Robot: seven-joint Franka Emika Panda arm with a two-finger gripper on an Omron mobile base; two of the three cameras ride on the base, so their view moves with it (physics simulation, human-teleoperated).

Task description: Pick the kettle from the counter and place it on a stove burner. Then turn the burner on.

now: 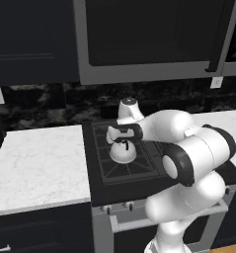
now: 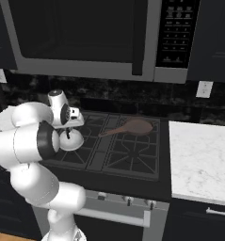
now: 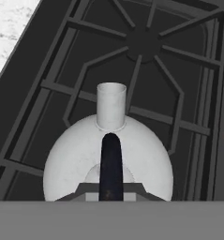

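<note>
Right now you have the kettle sitting over the front-left stove burner, at the centre of the left base view and at the left-middle of the right base view. Your gripper hangs directly above it, and the fingers are clenched on the black arched handle; in the hand view that handle runs up the middle of the frame from the bottom edge, with the two dark fingertips pressed against either side of it at its lower end. Below the handle you see the silvery-white dome spread across the lower centre of the hand view, and the short spout points away from the fingers toward the upper middle of the frame, where the next burner ring lies. You cannot tell from these views whether the kettle's base is resting on the grate prongs or hanging just above them. A brown long-handled frying pan lies on a rear burner, at the centre of the right base view, well apart from the kettle. The white marble counter fills the left-middle of the left base view, just beside the stove's left edge.
</note>
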